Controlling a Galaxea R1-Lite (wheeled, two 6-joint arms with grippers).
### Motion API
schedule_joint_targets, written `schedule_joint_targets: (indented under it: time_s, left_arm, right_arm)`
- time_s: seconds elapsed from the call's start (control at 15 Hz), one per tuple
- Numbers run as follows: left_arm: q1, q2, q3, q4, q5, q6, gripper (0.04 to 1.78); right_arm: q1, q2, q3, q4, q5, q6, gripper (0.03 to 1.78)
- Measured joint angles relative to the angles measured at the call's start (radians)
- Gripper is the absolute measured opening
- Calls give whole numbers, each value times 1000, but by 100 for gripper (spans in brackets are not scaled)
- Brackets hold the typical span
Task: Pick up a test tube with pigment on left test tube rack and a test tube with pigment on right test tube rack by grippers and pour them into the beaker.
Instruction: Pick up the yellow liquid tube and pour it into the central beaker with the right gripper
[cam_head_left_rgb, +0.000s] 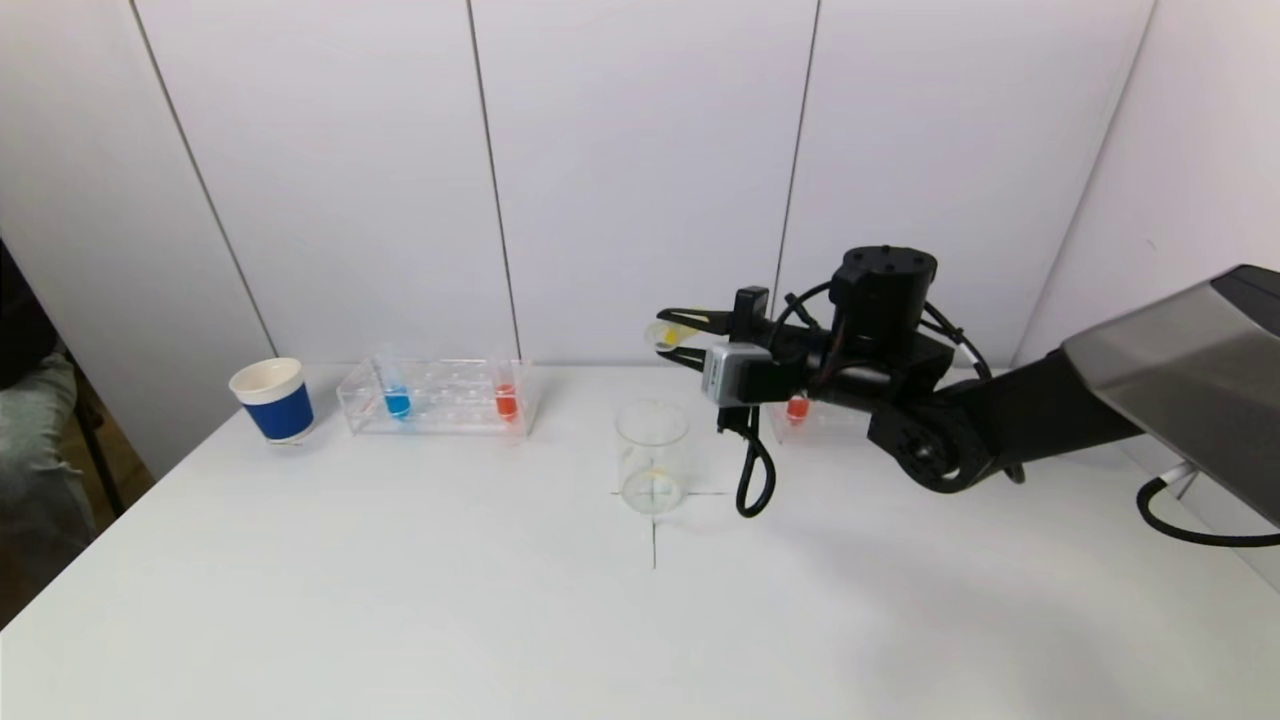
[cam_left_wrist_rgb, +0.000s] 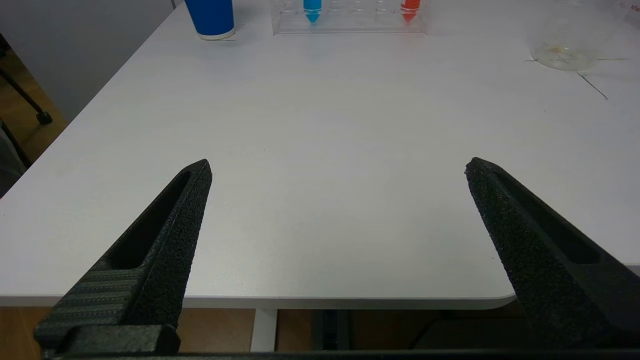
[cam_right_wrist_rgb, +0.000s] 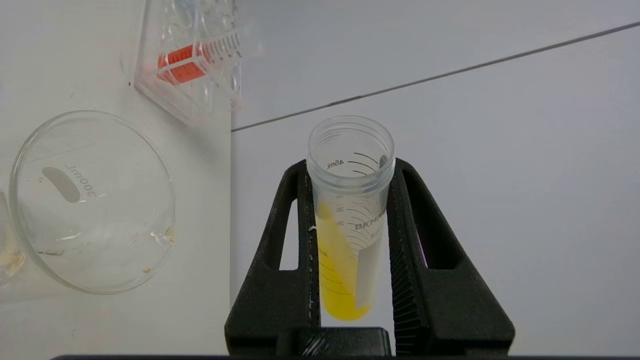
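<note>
My right gripper (cam_head_left_rgb: 685, 338) is shut on a test tube with yellow pigment (cam_right_wrist_rgb: 347, 235), held on its side above and just behind the glass beaker (cam_head_left_rgb: 652, 456), its open mouth pointing left. The tube also shows in the head view (cam_head_left_rgb: 668, 334). The beaker also shows in the right wrist view (cam_right_wrist_rgb: 92, 200) with a little yellow residue. The left rack (cam_head_left_rgb: 440, 397) holds a blue tube (cam_head_left_rgb: 396, 398) and a red tube (cam_head_left_rgb: 506, 396). The right rack (cam_head_left_rgb: 815, 418), half hidden behind my arm, holds a red tube (cam_head_left_rgb: 797, 407). My left gripper (cam_left_wrist_rgb: 337, 170) is open and empty over the table's near left edge.
A blue and white paper cup (cam_head_left_rgb: 272, 399) stands left of the left rack. A black cable loop (cam_head_left_rgb: 752, 480) hangs from my right wrist next to the beaker. A black cross (cam_head_left_rgb: 655, 520) is marked on the table under the beaker. White wall panels stand behind the table.
</note>
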Motion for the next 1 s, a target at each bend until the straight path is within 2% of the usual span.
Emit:
schedule_joint_targets:
  time_s: [0.2, 0.87, 1.0]
  left_arm:
    - [0, 0, 0, 0, 0, 0, 177]
    - [0, 0, 0, 0, 0, 0, 177]
    - [0, 0, 0, 0, 0, 0, 177]
  right_arm:
    - [-3, 19, -5, -5, 11, -21, 46]
    - [-18, 77, -31, -24, 42, -155, 46]
    - [-18, 84, -32, -29, 42, -163, 46]
